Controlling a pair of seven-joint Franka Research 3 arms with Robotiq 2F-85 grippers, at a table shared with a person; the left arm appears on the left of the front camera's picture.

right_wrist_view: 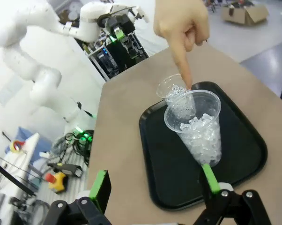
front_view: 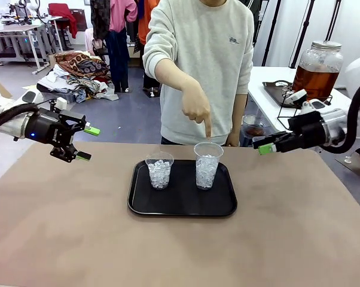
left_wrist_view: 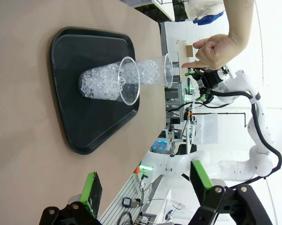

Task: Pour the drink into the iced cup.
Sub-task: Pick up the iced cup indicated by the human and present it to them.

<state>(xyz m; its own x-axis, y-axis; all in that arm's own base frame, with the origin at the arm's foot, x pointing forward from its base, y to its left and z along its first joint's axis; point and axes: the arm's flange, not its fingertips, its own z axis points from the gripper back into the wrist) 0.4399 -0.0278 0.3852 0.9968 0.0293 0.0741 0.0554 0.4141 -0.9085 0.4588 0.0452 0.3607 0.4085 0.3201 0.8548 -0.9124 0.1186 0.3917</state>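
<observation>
Pour not started: left gripper point(front_view: 87, 143) and right gripper point(front_view: 262, 145) open and empty, cup point(front_view: 207, 166) under the hand point(front_view: 196, 106) holds ice alone, drink point(front_view: 315, 82) sits in the jar point(front_view: 319, 55) beyond right gripper.

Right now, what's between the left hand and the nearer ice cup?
From left hand: bare table, then black tray rim, then ice cup; front view.

Front view: fixed, raised, directed across the brown table point(front_view: 60, 239) at the person point(front_view: 204, 66). Left wrist view: rolled sideways, held low, farther off. Right wrist view: tilted downward, nearer. Shared by all: black tray point(front_view: 180, 206), shorter iced cup point(front_view: 160, 172), taller iced cup point(front_view: 207, 167).
</observation>
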